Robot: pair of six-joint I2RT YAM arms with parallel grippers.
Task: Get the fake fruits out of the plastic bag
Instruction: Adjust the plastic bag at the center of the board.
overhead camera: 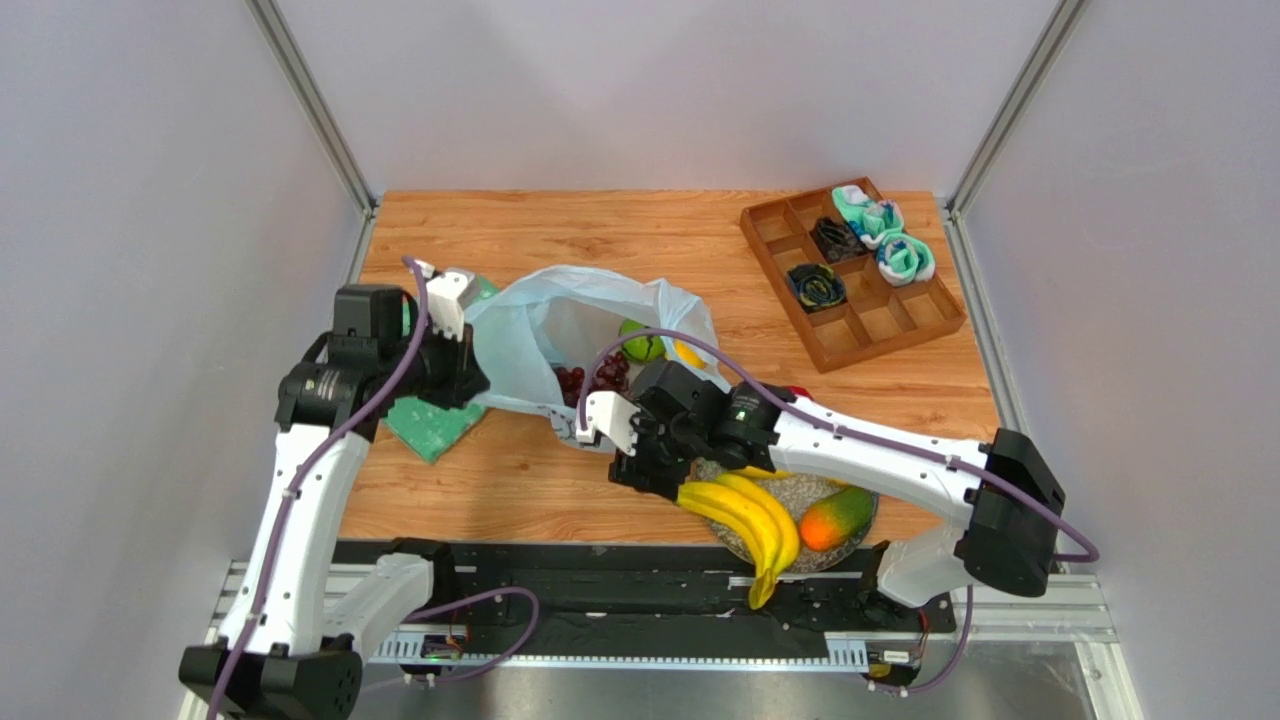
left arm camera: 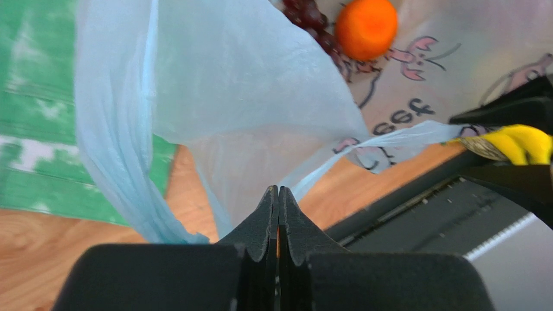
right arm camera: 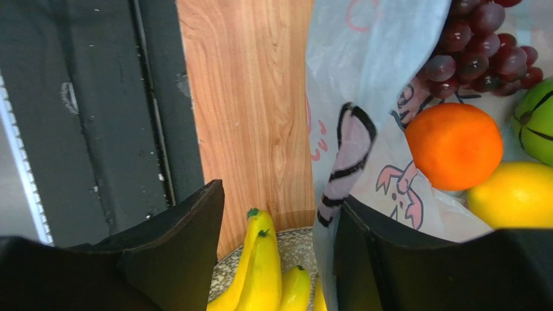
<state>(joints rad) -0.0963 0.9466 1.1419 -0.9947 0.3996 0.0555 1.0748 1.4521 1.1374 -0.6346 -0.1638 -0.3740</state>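
Note:
The pale-blue plastic bag (overhead camera: 549, 333) lies open mid-table, its pink print showing in the left wrist view (left arm camera: 259, 97). Inside it are an orange (right arm camera: 454, 146), dark grapes (right arm camera: 483, 48), a yellow fruit (right arm camera: 513, 194) and a green fruit (right arm camera: 537, 129). My left gripper (left arm camera: 279, 189) is at the bag's left side (overhead camera: 458, 368), shut with the thin film pinched at its tips. My right gripper (right arm camera: 280, 194) stands open at the bag's near edge (overhead camera: 613, 450), the bag's rim against its right finger. Bananas (overhead camera: 747, 518) and a mango (overhead camera: 837, 518) rest on a speckled plate (overhead camera: 812, 488).
A green patterned cloth (overhead camera: 433, 428) lies under the bag's left side. A wooden compartment tray (overhead camera: 902, 323) with rolled socks stands at the back right. The black rail (overhead camera: 601, 578) runs along the near edge, just in front of the plate.

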